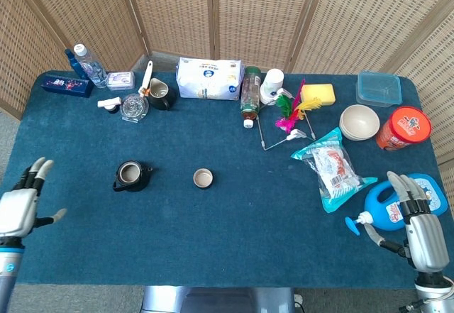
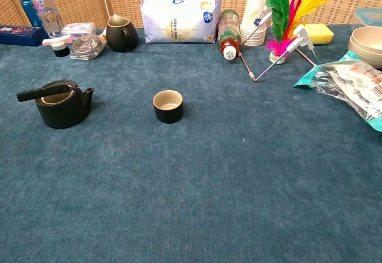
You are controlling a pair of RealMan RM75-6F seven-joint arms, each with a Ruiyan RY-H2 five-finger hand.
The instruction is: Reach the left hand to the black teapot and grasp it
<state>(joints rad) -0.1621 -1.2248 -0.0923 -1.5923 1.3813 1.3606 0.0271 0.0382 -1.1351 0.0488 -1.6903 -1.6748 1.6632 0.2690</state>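
The black teapot (image 1: 132, 176) stands lidless on the blue table, left of centre; in the chest view the teapot (image 2: 59, 104) shows its handle lying across the open top and its spout pointing right. My left hand (image 1: 20, 206) hovers at the table's left front edge, fingers spread, empty, well to the left of the teapot. My right hand (image 1: 423, 233) rests open at the front right corner, holding nothing. Neither hand appears in the chest view.
A small black cup (image 1: 203, 179) sits right of the teapot. A blue detergent bottle (image 1: 386, 212) lies beside my right hand. Along the back stand a dark pitcher (image 1: 159, 94), a white bag (image 1: 208, 79), bottles, a feather shuttlecock (image 1: 292, 111), a bowl (image 1: 359, 122) and a snack packet (image 1: 333, 167).
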